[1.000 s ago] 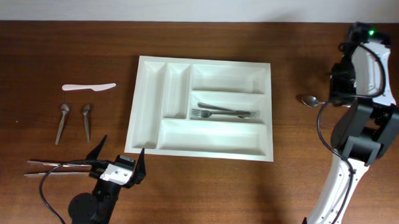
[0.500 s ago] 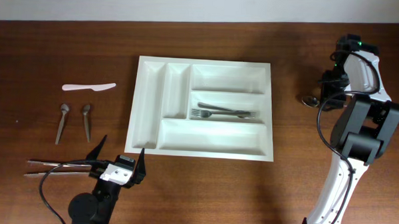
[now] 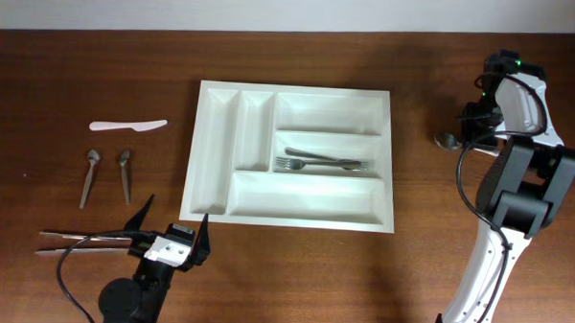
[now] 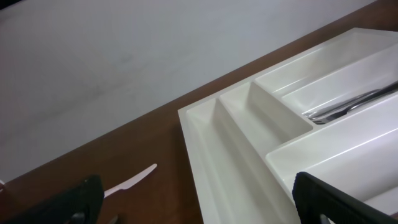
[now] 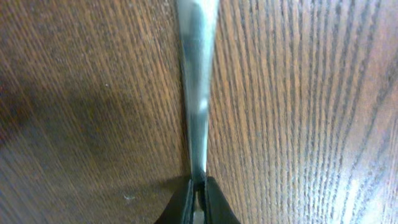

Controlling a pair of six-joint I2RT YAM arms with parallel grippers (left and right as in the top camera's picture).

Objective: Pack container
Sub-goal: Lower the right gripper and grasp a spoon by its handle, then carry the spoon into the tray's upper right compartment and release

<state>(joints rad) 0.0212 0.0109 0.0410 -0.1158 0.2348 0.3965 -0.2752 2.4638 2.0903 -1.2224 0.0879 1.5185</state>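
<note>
The container [image 3: 295, 89] is a large white compartment tray in the middle of the table, with metal forks [image 3: 324, 163] in its middle wide compartment. Right of it lies a metal spoon [image 3: 447, 141], bowl end pointing left. My right gripper [image 3: 475, 132] is down at the spoon's handle. In the right wrist view the fingertips [image 5: 198, 200] pinch the shiny handle [image 5: 198, 93] against the wood. My left gripper [image 3: 173, 222] stands wide open near the table's front left edge, holding nothing. Its wrist view shows the container's corner [image 4: 231, 155] ahead of the gripper [image 4: 199, 205].
A white plastic knife [image 3: 128, 126] lies left of the container and shows in the left wrist view too [image 4: 130, 182]. Two metal spoons [image 3: 89, 177] [image 3: 125, 173] lie below it. Two long metal utensils [image 3: 83, 237] rest at the front left by the left arm.
The right arm dropped toward the spoon and its gripper closed on the handle. The left arm and the other cutlery have not moved.
</note>
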